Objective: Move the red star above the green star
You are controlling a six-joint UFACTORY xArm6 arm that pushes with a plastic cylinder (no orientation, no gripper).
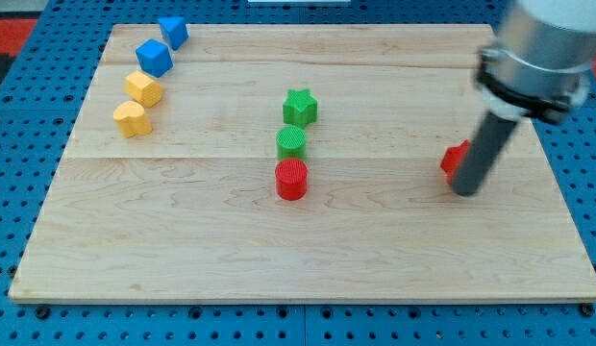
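The red star [455, 158] lies at the board's right side, partly hidden behind my rod. My tip [465, 190] rests on the board just right of and below it, touching or nearly touching it. The green star [300, 106] sits near the board's middle, far to the left of the red star and slightly higher in the view. A green cylinder [291, 142] stands just below the green star, and a red cylinder [291, 179] just below that.
Two blue blocks [173, 32] [154, 58] and two yellow blocks [143, 88] [132, 119] form a line at the upper left. The wooden board [183, 240] lies on a blue pegboard table.
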